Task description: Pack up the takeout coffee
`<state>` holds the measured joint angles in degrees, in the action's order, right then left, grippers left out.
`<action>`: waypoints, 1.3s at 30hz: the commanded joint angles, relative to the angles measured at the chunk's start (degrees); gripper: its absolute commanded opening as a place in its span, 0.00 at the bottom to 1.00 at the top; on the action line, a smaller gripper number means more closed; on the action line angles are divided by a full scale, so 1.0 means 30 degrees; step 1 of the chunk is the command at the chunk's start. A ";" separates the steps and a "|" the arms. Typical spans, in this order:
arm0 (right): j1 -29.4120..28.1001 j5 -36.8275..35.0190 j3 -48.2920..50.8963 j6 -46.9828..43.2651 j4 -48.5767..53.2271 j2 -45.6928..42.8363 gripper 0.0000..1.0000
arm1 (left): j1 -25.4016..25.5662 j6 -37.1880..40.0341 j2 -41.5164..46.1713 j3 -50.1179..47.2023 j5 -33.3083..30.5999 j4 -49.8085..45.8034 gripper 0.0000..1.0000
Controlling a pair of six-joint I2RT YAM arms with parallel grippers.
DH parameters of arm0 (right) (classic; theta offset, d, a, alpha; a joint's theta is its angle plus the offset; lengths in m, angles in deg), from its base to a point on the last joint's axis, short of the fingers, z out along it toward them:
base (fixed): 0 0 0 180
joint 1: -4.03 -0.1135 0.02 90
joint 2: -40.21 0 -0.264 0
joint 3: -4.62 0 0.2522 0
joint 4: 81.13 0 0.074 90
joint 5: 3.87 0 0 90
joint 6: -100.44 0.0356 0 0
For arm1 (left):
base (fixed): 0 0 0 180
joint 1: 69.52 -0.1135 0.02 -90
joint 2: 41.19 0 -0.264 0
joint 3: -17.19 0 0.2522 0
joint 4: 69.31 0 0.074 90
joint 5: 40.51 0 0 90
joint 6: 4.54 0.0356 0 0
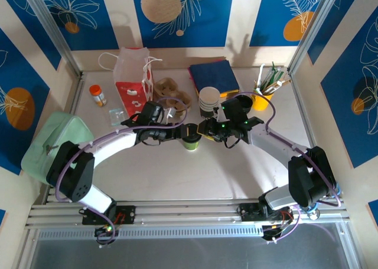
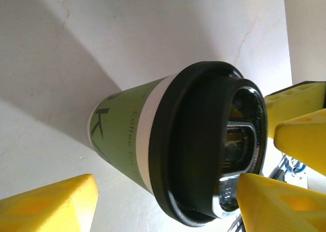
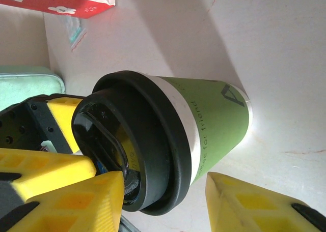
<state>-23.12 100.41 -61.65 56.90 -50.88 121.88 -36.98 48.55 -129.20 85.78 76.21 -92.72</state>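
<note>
Left gripper spread either side of cup at table centre, not yet pinching; lid already seated, right gripper pinching lid from other side. Still to go: carrier or bag behind. Bare table in front, clutter crowding rear edge.

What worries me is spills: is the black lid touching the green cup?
Touching. The left wrist view shows the black lid seated over the green cup's rim.
</note>
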 commanded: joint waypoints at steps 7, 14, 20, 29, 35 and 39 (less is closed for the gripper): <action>-0.0154 -0.1051 -0.1081 -0.0431 0.1280 0.0634 0.45 | 0.0142 0.0747 -0.0385 0.0591 -0.0421 -0.0794 0.72; -0.0205 -0.1211 -0.1051 -0.0349 0.1473 0.0975 0.45 | 0.0135 0.0712 -0.0532 0.0302 -0.0808 -0.0913 0.71; -0.0235 -0.1275 -0.1005 -0.0395 0.1647 0.1297 0.45 | 0.0125 0.0625 -0.0709 0.0152 -0.1150 -0.1098 0.71; -0.0293 -0.2020 -0.1076 -0.0018 0.2550 0.2164 0.45 | 0.0126 0.0757 -0.1201 -0.0263 -0.1689 -0.1383 0.70; -0.0594 -0.2633 -0.0279 -0.0084 0.2481 0.2220 0.45 | 0.0124 0.0591 -0.1142 -0.1599 -0.2035 -0.0835 0.70; -0.0659 -0.2696 0.0173 -0.0073 0.2267 0.2422 0.45 | 0.0124 0.0426 -0.1218 -0.2175 -0.1905 -0.0270 0.69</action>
<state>-24.48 96.59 -64.36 56.92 -49.78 126.36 -36.98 49.36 -130.01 82.96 75.40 -88.29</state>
